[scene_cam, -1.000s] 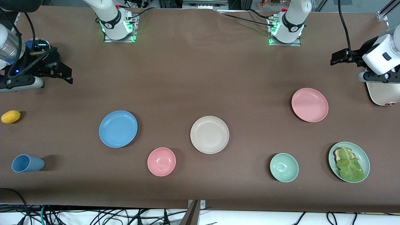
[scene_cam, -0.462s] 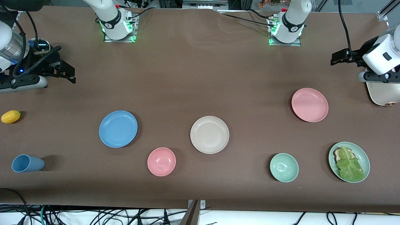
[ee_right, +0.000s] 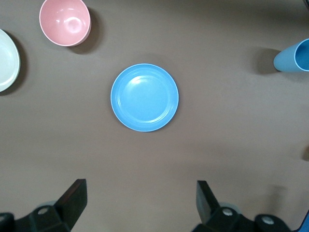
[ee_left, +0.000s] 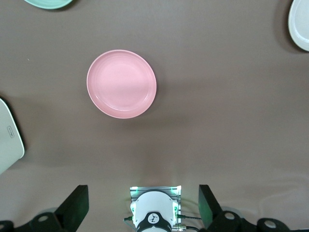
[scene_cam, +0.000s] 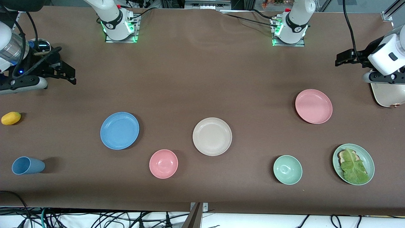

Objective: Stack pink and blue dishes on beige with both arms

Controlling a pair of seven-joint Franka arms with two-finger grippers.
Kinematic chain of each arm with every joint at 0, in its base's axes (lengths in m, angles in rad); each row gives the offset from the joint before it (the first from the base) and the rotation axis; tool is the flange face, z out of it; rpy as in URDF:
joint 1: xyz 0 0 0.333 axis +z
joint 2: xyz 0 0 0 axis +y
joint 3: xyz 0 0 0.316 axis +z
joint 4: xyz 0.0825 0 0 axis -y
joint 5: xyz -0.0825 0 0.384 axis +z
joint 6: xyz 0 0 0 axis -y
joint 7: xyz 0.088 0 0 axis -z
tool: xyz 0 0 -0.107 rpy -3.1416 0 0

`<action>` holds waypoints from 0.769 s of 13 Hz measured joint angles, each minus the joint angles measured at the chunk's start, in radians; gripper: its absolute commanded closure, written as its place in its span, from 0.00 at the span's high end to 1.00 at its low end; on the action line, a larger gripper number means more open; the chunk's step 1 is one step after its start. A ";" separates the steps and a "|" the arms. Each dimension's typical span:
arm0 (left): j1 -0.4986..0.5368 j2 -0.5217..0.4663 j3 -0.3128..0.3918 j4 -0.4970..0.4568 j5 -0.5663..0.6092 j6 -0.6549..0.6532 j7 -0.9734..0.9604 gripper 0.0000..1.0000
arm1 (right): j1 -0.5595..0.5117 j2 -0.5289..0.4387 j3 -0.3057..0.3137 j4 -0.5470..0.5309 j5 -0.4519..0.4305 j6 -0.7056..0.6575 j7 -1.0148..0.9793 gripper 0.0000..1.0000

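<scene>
pink plate [scene_cam: 313, 106] and blue plate [scene_cam: 119, 130] look light, stiff and slick, so pinch each low rim. your left gripper [ee_left: 144, 205] and right gripper [ee_right: 141, 200] hang spread, both high over bare tabletop [scene_cam: 202, 79].

The toaster [scene_cam: 387, 94] is partly hidden under the left arm and cut off by the edge.

A wide table [scene_cam: 202, 72] covered in matte brown cloth fills the space, evenly lit, with soft shadows. Along its edge nearest the front camera, tangled black cables [scene_cam: 104, 218] lie over a white surface. Metal framing [scene_cam: 390, 11] stands at the corner toward the left arm's end.
</scene>
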 measured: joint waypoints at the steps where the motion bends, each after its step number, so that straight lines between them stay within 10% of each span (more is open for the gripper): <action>1: 0.000 0.002 0.000 0.011 0.000 0.000 0.000 1.00 | 0.000 0.000 0.000 0.000 0.000 0.000 0.000 1.00; 10: 0.047 0.267 0.002 0.014 0.000 0.054 0.000 1.00 | 0.000 0.000 -0.001 0.000 0.000 0.000 0.000 1.00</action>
